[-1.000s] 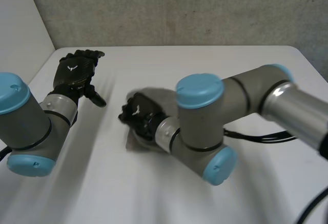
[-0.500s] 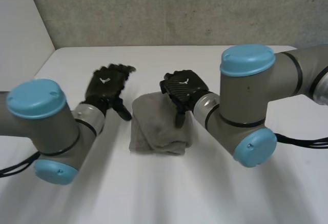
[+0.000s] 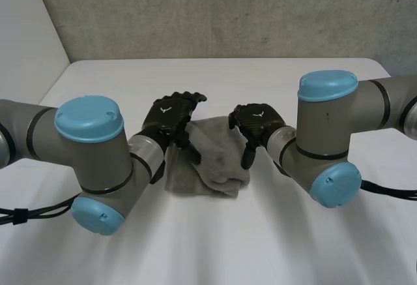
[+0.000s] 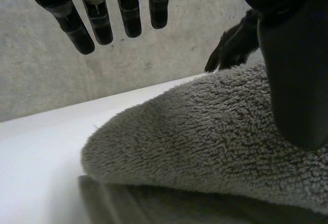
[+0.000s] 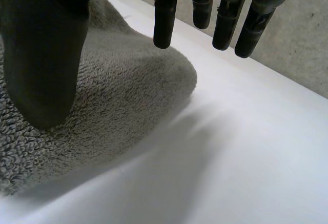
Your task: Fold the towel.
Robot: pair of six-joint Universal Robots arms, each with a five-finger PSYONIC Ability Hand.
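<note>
Your towel lies in a layered grey heap at the middle of the desk, with one hand at each of its far corners. Your left hand reaches in from the left side with its wrist low. Its fingers are straight and spread above the cloth, and its thumb hovers over the pile. Your right hand mirrors it on the right edge, with fingers straight and held clear above the desk and thumb pointing down at the towel's edge. Neither hand grips anything, and both forearms angle inward.
</note>
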